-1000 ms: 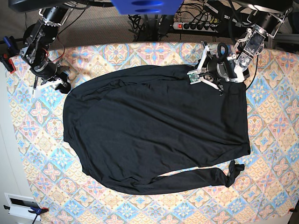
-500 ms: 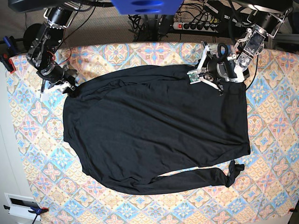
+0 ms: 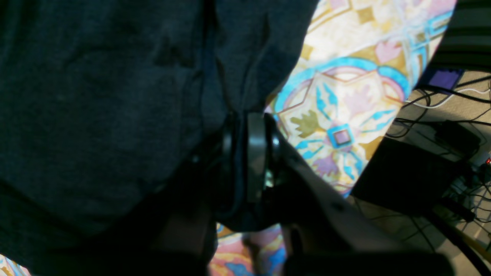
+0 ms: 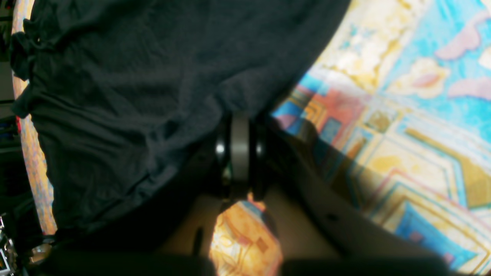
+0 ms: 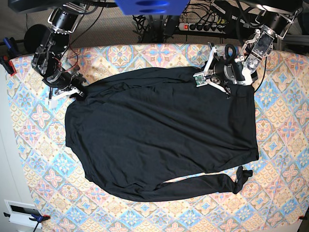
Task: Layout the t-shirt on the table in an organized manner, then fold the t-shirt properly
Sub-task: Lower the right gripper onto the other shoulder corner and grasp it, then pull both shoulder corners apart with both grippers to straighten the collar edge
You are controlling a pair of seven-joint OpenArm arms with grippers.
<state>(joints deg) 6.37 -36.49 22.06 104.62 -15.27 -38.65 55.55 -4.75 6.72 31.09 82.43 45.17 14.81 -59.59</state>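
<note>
The black t-shirt (image 5: 159, 135) lies spread across the patterned table (image 5: 285, 125), with one long sleeve along its near edge ending in a bunched cuff (image 5: 243, 176). At the shirt's far right edge, my left gripper (image 5: 231, 93) is shut on it. The left wrist view shows its jaws (image 3: 247, 119) pinching the t-shirt (image 3: 96, 96) with the table (image 3: 345, 96) beside it. My right gripper (image 5: 79, 92) sits at the shirt's far left edge. In the right wrist view the gripper (image 4: 239, 117) has its jaws together at the hem of the t-shirt (image 4: 134, 76).
A power strip with cables (image 5: 203, 26) lies on the floor behind the table. A blue object (image 5: 152, 6) hangs at top centre. A red clamp (image 5: 7, 63) grips the left table edge and a white device (image 5: 21, 212) sits at the bottom left.
My right gripper has moved right, from the bare cloth onto the shirt's far left edge, and has closed there. The left arm and the shirt's spread are unchanged.
</note>
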